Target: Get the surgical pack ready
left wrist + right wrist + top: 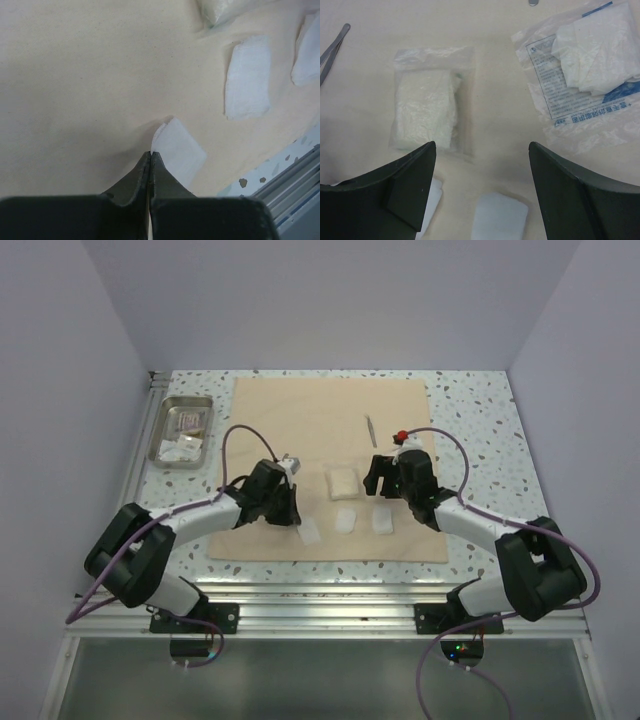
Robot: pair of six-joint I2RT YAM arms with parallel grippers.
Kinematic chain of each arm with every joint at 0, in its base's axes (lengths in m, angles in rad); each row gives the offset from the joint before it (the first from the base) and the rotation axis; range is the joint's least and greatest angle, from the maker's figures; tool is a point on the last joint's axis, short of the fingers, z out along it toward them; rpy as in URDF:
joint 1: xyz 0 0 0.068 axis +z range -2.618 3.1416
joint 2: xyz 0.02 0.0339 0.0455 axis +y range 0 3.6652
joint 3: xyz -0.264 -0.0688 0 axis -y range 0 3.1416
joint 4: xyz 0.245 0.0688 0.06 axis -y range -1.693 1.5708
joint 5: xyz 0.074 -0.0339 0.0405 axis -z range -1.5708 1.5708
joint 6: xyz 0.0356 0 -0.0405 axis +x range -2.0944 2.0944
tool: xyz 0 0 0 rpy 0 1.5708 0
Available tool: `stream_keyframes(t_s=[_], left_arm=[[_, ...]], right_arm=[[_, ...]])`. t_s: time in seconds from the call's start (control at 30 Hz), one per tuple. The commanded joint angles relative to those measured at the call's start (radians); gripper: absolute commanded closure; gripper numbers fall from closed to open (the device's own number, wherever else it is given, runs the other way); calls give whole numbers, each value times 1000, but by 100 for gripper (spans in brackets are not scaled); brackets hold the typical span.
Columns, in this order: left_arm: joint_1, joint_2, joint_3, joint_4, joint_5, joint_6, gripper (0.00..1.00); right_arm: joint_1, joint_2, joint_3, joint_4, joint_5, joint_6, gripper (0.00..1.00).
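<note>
Left end effector (151,155) pinches a white gauze pad (181,152) at the near edge of the tan cloth wrap (75,75); right end effector (482,146) hovers spread. Snagged cloth could drag neighbouring pads (247,77).

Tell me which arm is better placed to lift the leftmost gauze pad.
Left. The left gripper is shut on that gauze pad at its corner; the right gripper stands open by the bagged packet.
</note>
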Motion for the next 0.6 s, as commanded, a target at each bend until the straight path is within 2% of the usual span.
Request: stream_keyframes(t_s=[0.0, 0.13, 0.27, 0.37, 0.47, 0.57], left_arm=[[79, -67, 72, -54, 13, 53, 100], [227, -110, 99, -81, 93, 105, 100], [377, -113, 160, -110, 105, 145, 100], [489, -118, 174, -58, 143, 84, 100], [540, -136, 171, 32, 154, -2, 100], [610, -106, 248, 57, 157, -33, 100]], right_arm=[[4, 0, 41, 6, 20, -15, 21], [3, -1, 43, 5, 18, -15, 21], [3, 3, 41, 5, 18, -15, 21], [3, 6, 45, 6, 15, -14, 21], [4, 16, 48, 6, 15, -14, 21], [3, 17, 51, 8, 7, -9, 22]])
